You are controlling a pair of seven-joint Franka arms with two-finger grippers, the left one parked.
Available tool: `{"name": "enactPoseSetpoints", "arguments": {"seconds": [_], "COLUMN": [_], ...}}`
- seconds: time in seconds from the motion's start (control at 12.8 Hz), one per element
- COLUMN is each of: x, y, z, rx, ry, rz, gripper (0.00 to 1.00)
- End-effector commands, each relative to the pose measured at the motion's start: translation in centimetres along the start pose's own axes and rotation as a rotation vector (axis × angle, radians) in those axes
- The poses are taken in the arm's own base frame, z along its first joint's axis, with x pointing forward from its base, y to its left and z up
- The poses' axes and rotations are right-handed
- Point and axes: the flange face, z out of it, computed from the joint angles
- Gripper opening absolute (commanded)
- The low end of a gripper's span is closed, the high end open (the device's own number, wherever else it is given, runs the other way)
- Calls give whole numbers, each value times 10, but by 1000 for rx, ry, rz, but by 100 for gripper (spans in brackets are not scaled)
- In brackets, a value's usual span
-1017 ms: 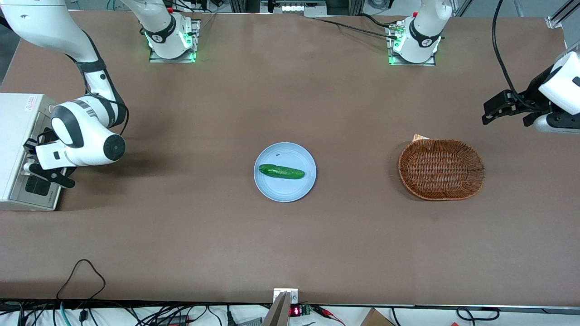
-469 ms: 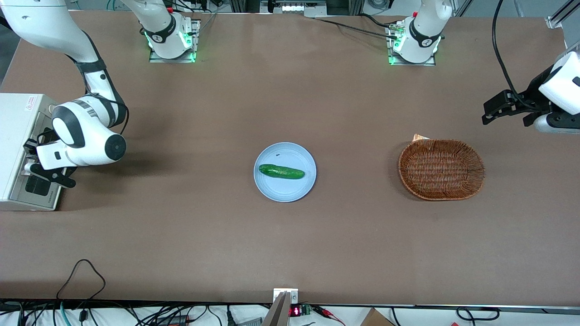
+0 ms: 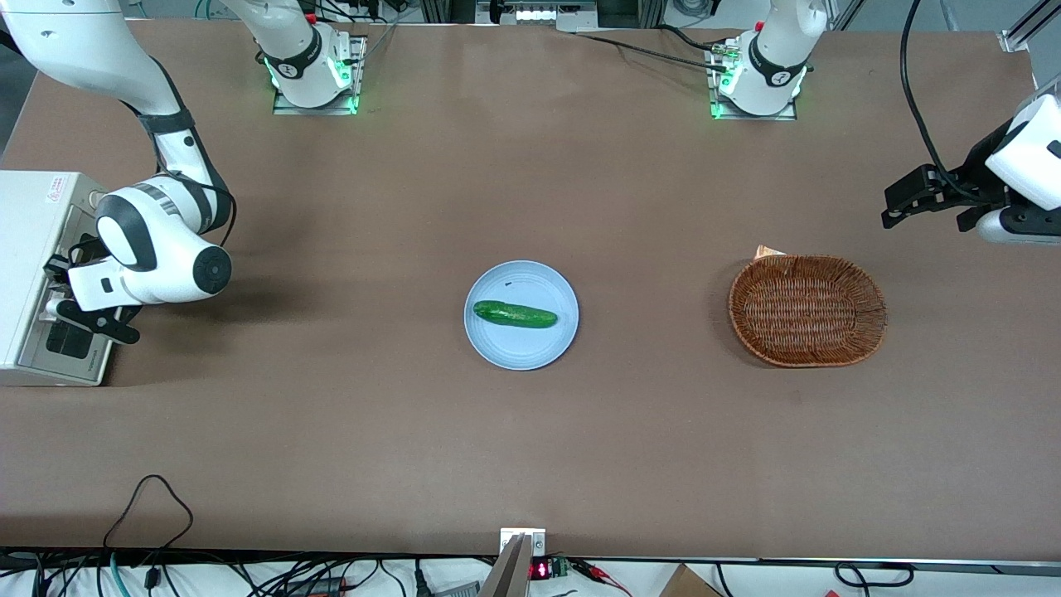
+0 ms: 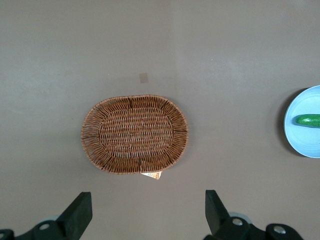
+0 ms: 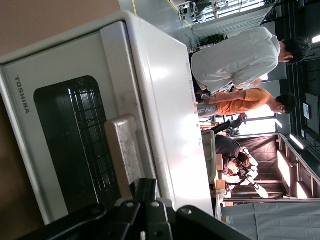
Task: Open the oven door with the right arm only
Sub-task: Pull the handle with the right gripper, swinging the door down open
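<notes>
Frankly, the oven (image 3: 33, 274) is cut off at the working arm's end of the surface (image 3: 530, 431), and the arm (image 3: 153, 249) covers much of the door (image 3: 70, 332), so whether it has started to swing is hard to judge. The gripper (image 3: 58, 290) sits right at the handle (image 5: 122, 150); I cannot tell if the fingers pinch it or stand spread. The elbow hangs bent above. Nothing has visibly moved in the last second.

plate (image 3: 522, 344): mid-table | cucumber (image 3: 515, 314): on plate | basket (image 3: 807, 310): toward parked arm's end | gripper (image 3: 62, 290): at oven door (image 3: 66, 342), toward working arm's end
</notes>
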Motion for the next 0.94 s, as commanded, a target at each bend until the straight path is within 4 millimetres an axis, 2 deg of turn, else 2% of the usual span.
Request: {"name": "enactPoseSetpoints", "arguments": {"seconds": [0.0,0.63,0.86], "x": [-7,-19,-25], "y": [-16,-54,-72], "z": [-4,-31,-31], "rx": [21,62,62], "ry": [0,-10,-10], "rz": [-19,-63,-79], "gripper": [1,2,4]}}
